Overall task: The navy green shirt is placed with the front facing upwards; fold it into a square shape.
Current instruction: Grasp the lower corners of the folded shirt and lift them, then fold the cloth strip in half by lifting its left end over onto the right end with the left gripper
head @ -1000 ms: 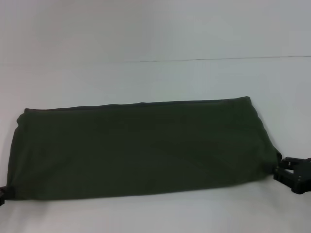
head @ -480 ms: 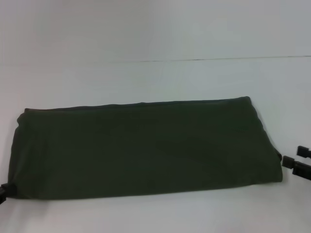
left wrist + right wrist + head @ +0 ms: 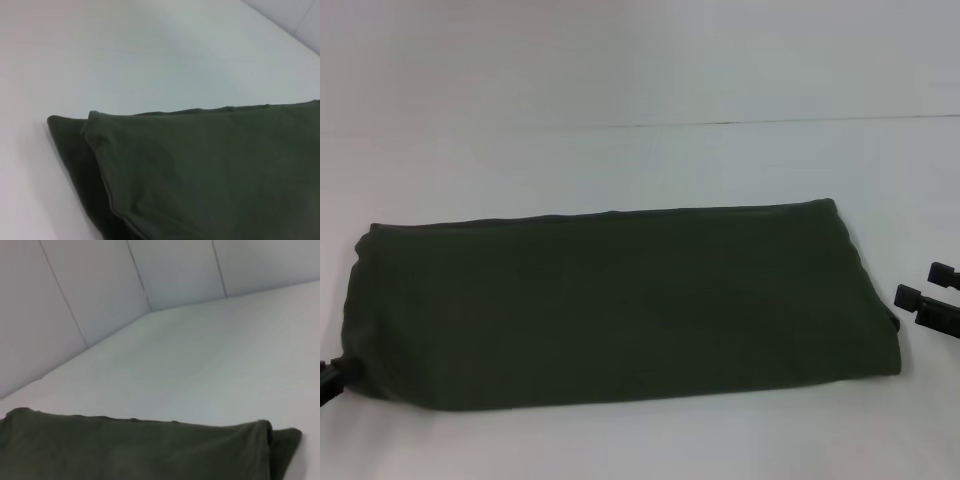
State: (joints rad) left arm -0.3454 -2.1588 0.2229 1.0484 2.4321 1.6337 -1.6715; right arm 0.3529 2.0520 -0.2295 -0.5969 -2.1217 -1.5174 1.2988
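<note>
Shirt: green shirt (image 3: 620,305) folded into a long band, plain side up, lying flat on the white worktop (image 3: 640,160).
Right hand (image 3: 928,290): released, fingers spread, just beside the shirt's right end.
Left hand (image 3: 328,382): at the shirt's near left corner; gripping the cloth.

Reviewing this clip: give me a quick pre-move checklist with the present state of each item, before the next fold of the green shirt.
1. Navy green shirt lies as a long folded band on the white table: ok.
2. Lettering folded inside, only plain green showing: ok.
3. Folded layers aligned at the shirt's left end: not ok, a lower layer sticks out in the left wrist view.
4. Right tool off the cloth, beside the shirt's right end, open: ok.
5. Left tool at the near left corner, grip state: holding the cloth.
6. Square shape reached: not ok, still much wider than deep.
</note>
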